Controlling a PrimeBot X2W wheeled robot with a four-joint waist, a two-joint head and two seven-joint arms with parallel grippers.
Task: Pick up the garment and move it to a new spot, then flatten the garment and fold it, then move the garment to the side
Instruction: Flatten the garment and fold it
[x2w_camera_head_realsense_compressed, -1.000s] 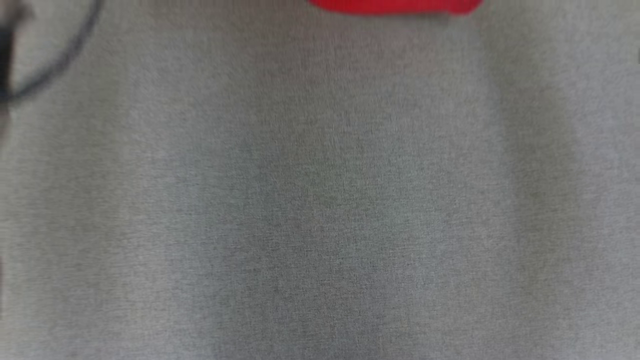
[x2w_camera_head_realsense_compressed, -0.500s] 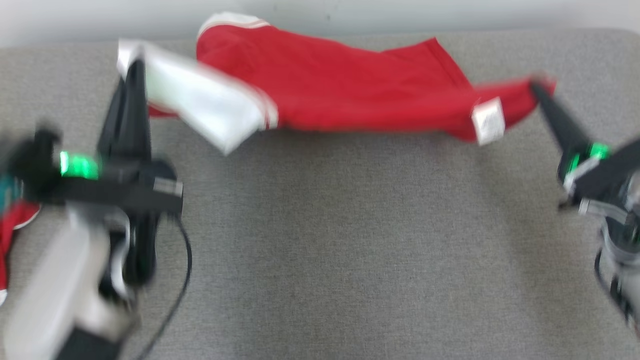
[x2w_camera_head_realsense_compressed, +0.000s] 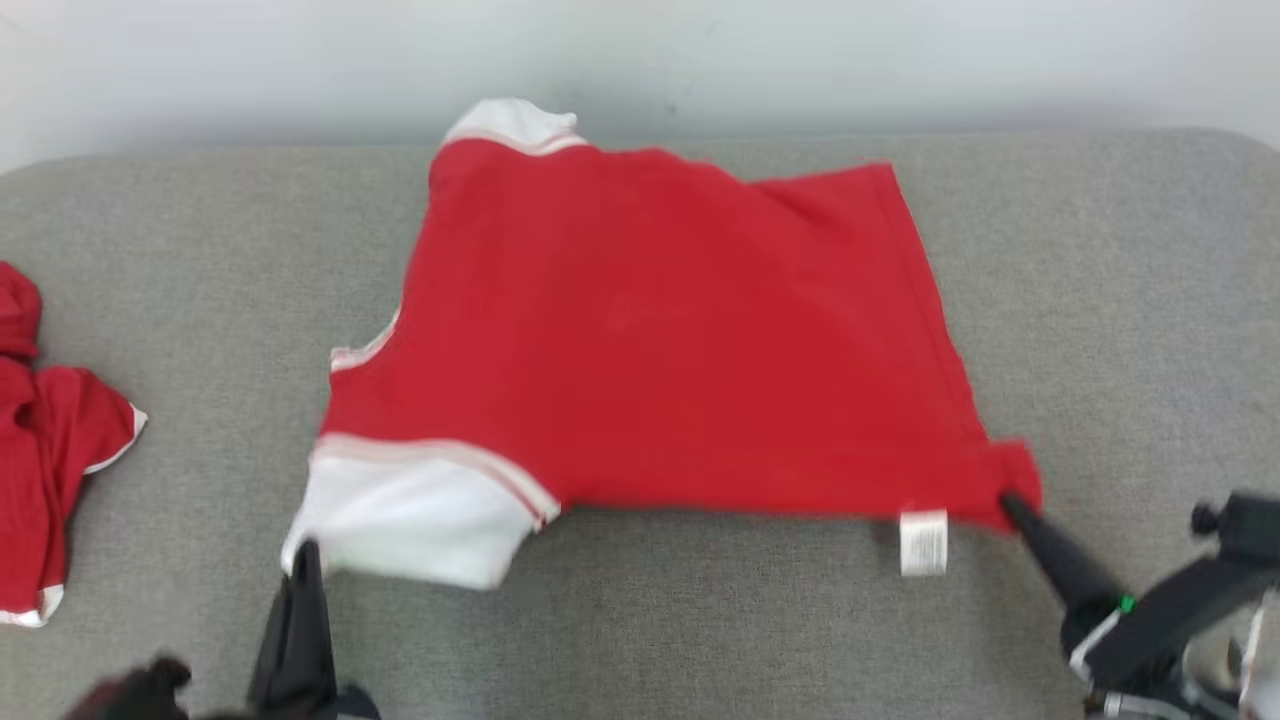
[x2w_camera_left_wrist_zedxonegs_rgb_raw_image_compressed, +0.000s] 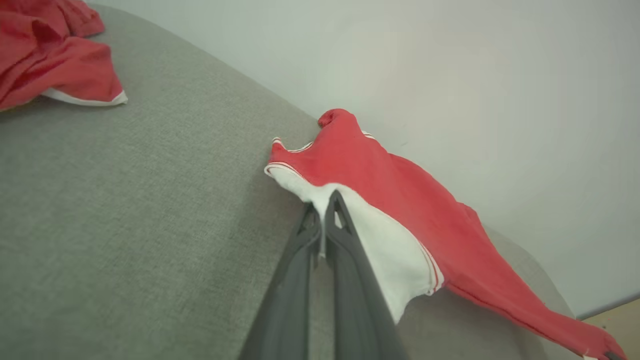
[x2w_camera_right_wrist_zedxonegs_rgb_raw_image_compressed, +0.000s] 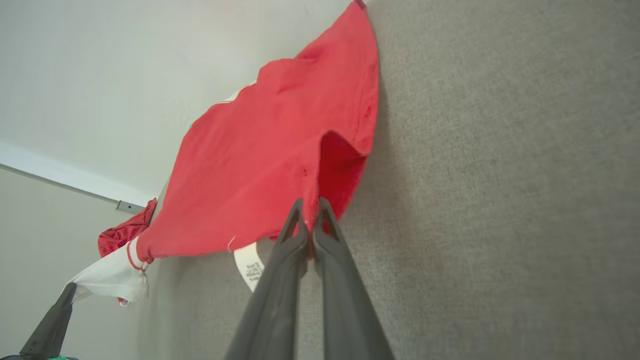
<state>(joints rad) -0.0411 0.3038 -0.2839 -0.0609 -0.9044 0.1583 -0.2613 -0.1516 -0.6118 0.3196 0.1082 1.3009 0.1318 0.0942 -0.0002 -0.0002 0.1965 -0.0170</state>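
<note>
The garment is a red shirt with white sleeves, stretched out over the grey cushion with its near edge lifted. My left gripper is shut on the white sleeve at the lower left; the left wrist view has its fingers pinching the white cloth of the garment. My right gripper is shut on the red hem corner at the lower right, beside a white care label. In the right wrist view that gripper clamps a red fold of the garment.
A second red garment lies crumpled at the cushion's left edge, also seen in the left wrist view. A pale wall runs right behind the cushion. Bare grey fabric stretches in front of and to the right of the shirt.
The camera has swung, shifting the whole picture. Both grippers have drawn the shirt toward me, and it now lies spread wide instead of hanging bunched between them.
</note>
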